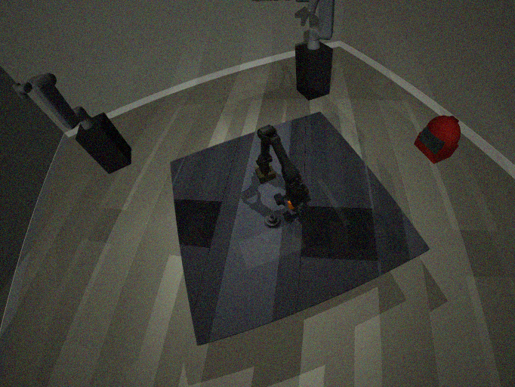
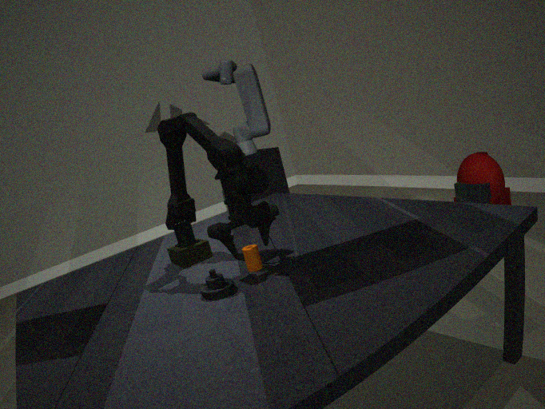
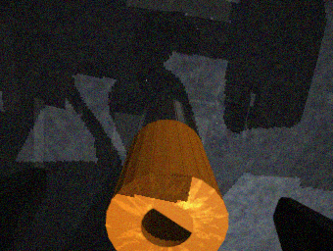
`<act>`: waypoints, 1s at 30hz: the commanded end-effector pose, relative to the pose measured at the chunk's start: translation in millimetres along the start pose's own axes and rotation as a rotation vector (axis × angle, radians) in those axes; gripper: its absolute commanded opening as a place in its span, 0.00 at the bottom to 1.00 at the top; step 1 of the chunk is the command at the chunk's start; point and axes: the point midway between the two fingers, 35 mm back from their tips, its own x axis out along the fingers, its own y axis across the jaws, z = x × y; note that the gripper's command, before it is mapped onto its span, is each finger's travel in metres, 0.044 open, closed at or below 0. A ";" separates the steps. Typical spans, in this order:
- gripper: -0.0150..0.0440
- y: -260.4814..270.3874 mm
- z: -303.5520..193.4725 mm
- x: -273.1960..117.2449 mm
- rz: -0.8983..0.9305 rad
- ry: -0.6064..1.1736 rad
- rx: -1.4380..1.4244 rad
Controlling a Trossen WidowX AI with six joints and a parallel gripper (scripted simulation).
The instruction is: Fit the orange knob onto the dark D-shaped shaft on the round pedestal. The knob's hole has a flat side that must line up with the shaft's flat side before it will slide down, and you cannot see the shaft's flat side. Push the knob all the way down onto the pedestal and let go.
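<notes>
Beyond the bench's far edge we see plain grey-brown walls (image 1: 137, 37) (image 2: 374, 88) with a pale skirting strip (image 1: 178, 88) (image 2: 369, 180); dim light streaks the patchy, beige-brown floor (image 1: 137, 266) (image 2: 444, 365).
</notes>
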 end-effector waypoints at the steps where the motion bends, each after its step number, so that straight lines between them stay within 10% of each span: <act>1: 1.00 -1.0 -1.0 7.2 -0.006 0.005 0.004; 22: 1.00 -1.5 -3.4 37.9 -0.006 0.005 0.004; 30: 0.64 -1.5 -3.4 37.9 -0.006 0.005 0.004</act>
